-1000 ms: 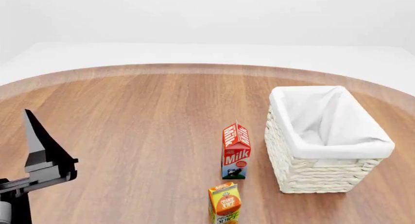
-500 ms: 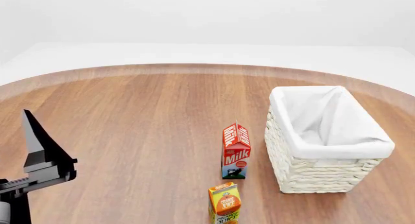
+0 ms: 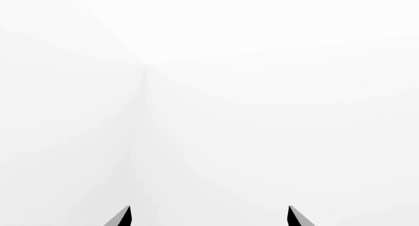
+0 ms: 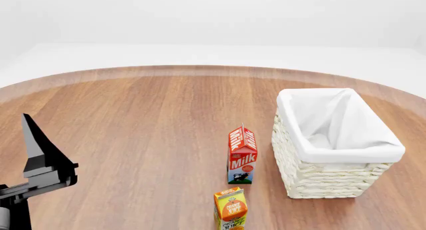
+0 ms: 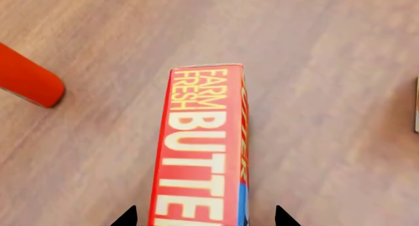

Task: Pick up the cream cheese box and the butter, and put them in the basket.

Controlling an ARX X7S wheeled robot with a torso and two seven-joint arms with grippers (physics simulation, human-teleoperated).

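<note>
In the right wrist view the butter [image 5: 199,157], a red box lettered "FARM FRESH BUTTER", lies on the wooden table. My right gripper [image 5: 204,217] is open and straddles the box's near end, with a gap on each side. The right gripper is out of the head view. The white wicker basket [image 4: 313,177] with its cloth liner stands at the right of the head view and looks empty. My left gripper [image 3: 208,217] is open, faces blank white and holds nothing. Its dark finger [image 4: 37,145] rises at the head view's left edge. The cream cheese box is out of view.
A red-and-white milk carton [image 4: 242,155] stands just left of the basket. An orange juice carton [image 4: 231,212] stands in front of it at the head view's bottom edge. A red rounded object [image 5: 26,81] lies near the butter. The table's curved far edge [image 4: 199,70] borders white floor.
In the head view the left gripper has drifted slightly left and down. The cartons and the basket have not moved.
</note>
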